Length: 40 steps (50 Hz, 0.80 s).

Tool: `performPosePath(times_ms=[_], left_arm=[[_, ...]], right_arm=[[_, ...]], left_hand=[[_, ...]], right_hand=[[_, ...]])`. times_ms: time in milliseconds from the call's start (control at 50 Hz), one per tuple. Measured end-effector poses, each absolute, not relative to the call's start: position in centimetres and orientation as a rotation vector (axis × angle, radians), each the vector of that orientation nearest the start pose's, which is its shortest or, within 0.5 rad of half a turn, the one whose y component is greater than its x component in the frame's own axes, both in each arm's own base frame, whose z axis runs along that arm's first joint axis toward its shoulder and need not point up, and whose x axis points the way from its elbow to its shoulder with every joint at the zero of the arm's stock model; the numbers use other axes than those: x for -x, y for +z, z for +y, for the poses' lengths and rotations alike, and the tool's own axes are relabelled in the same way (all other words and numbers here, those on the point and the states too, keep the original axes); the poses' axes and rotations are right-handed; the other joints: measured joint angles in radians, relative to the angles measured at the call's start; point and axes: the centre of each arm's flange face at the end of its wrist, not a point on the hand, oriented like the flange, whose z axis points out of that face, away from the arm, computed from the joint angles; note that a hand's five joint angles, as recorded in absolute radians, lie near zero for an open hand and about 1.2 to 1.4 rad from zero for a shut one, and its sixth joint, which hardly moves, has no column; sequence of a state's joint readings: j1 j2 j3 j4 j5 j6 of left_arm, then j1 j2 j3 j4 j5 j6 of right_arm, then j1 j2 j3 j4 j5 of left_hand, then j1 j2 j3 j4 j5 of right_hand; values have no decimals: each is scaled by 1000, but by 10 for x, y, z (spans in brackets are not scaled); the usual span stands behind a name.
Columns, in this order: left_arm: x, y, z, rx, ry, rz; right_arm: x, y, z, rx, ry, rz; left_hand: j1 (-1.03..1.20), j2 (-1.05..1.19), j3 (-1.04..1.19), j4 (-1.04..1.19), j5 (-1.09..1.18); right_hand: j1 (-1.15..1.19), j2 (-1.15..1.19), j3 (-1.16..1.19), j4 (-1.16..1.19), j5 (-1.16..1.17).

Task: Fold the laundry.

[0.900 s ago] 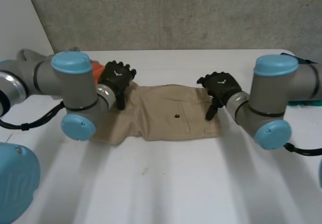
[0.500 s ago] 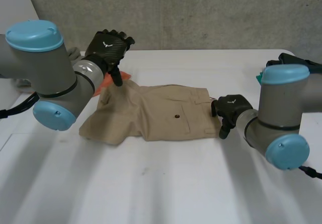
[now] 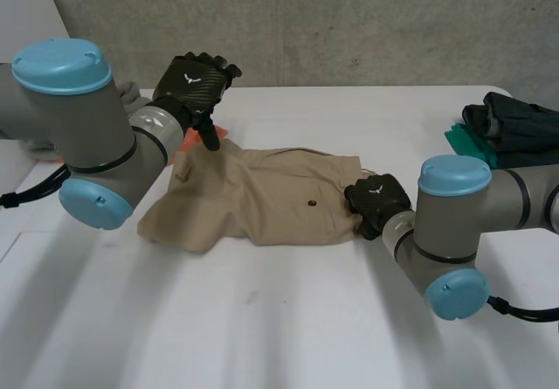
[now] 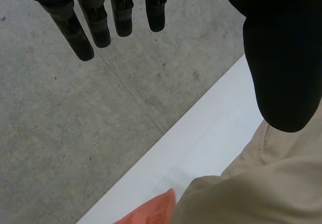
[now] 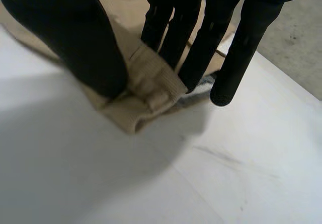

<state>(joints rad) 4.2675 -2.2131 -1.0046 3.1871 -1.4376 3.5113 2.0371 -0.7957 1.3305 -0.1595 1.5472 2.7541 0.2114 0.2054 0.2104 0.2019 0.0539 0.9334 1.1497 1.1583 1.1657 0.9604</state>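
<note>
Tan shorts [image 3: 262,201] lie spread across the middle of the white table [image 3: 288,319]. My right hand [image 3: 377,201] is at their right end. In the right wrist view its thumb [image 5: 75,38] and fingers [image 5: 201,48] pinch a bunched piece of the shorts' edge [image 5: 146,90]. My left hand [image 3: 196,83] is raised over the shorts' far left corner with its fingers [image 4: 95,22] straight and spread. Its thumb [image 4: 282,58] points down just above the tan cloth [image 4: 266,189], and nothing is held.
An orange cloth [image 4: 148,211] peeks out beside the shorts' far left corner. A pile of dark and teal clothes [image 3: 507,122] sits at the table's right edge. A grey cloth [image 3: 129,92] lies at the far left, behind my left arm. A concrete wall stands behind the table.
My left hand has lifted off the shorts' far left corner and risen. My right hand has come down to the shorts' right end and closed on its edge, bunching it.
</note>
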Motion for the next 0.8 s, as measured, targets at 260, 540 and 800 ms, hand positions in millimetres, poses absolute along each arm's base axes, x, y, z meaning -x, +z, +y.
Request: performPosePath(times_ms=[260,540,800], left_arm=[[318,246,-342,-1061,-2285,2111],[312,246,-341,-1038,-2268,2132],[295,259,-344,-943,-2301,2158]], right_arm=[[-234,175,-320,841,-1938,2391],[-196,189,-342,1050,-2016,2376],[-229,195,-329,998,-1908,2186]], left_hand=[[0,0,0,0,0],[0,0,0,0,0],[0,0,0,0,0]], right_hand=[[-2,17,22,27,43],[-2,27,23,28,67],[-362,-586,-593,-596,-587]])
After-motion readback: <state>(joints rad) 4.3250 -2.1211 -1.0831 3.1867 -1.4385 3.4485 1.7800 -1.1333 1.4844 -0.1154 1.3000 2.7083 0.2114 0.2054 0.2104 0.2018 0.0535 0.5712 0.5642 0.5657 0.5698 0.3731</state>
